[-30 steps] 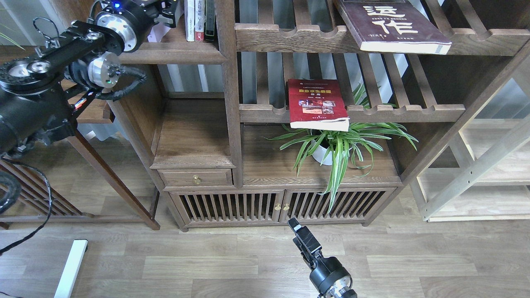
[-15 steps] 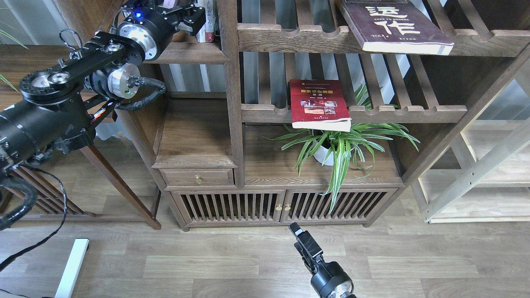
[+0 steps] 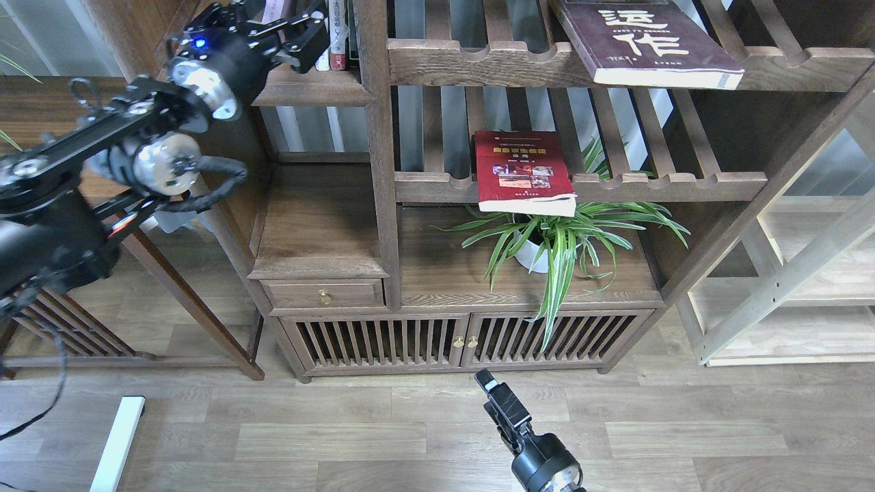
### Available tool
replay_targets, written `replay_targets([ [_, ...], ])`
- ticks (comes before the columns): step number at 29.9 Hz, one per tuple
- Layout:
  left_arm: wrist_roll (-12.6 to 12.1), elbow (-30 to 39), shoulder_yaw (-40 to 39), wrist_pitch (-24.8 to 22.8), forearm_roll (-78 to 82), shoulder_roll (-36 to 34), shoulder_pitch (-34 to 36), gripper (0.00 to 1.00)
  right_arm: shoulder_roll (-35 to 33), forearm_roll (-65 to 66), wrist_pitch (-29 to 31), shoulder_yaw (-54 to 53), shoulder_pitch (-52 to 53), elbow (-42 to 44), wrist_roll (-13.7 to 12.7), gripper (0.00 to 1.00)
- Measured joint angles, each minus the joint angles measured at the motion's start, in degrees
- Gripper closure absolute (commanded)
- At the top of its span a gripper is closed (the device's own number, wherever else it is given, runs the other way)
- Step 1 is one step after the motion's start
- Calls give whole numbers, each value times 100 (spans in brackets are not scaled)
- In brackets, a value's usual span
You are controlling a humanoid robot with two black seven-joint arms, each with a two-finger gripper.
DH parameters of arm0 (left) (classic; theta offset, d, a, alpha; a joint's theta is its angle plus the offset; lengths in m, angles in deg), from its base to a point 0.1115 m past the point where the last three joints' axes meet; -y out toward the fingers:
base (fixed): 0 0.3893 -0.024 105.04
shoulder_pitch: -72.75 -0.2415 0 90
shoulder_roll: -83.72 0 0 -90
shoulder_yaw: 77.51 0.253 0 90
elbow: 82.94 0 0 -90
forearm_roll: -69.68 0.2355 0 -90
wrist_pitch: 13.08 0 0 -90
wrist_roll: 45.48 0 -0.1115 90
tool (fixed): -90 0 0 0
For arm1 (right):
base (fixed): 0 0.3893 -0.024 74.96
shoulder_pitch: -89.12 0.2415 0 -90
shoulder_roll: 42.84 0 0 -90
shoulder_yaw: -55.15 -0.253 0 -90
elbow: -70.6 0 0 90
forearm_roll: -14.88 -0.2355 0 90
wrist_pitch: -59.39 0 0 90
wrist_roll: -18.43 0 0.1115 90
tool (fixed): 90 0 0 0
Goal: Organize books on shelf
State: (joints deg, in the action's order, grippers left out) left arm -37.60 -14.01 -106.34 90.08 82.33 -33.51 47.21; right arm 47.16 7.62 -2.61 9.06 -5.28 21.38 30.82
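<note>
right gripper (image 3: 493, 391) nearest, low over the floor, seen edge-on; cannot tell whether its fingers are parted. well above and beyond it, the red book (image 3: 523, 171) overhangs a slatted rack (image 3: 670, 183), above the plant (image 3: 557, 236). farther up, the maroon book (image 3: 642, 42) lies flat. left gripper (image 3: 290, 31), fingers apart, reaches onto the shelf (image 3: 311, 92) beside upright volumes (image 3: 338, 41). risk: a nudge there could topple them.
</note>
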Motion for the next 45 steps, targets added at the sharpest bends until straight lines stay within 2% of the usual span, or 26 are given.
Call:
replay_targets([
  [11, -8, 1609, -1028, 84, -7, -1015, -994, 6, 0, 54, 0, 4, 25, 8, -38, 1],
  [20, 33, 2880, -2048, -55, -17, -1126, -2195, 3, 0, 352, 0, -142, 249, -104, -62, 1],
  [23, 39, 3075, -2342, -390, -18, -1087, -2577, 3, 0, 372, 0, -196, 431, -150, -53, 1],
  [28, 25, 3110, -2675, -1262, -24, -869, -3049, 2, 0, 334, 0, -214, 720, -117, -1, 1],
  [37, 32, 2978, -3061, -2224, -19, 45, -3419, 2, 0, 365, 0, -106, 845, -201, -68, 1],
  [42, 48, 2871, -3177, -2764, -15, 209, -3684, 2, 0, 372, 0, -207, 1107, -378, -71, 1],
  [45, 50, 2700, -3212, -3303, -14, 282, -3871, 2, 0, 365, 0, -263, 1173, -546, -71, 1],
])
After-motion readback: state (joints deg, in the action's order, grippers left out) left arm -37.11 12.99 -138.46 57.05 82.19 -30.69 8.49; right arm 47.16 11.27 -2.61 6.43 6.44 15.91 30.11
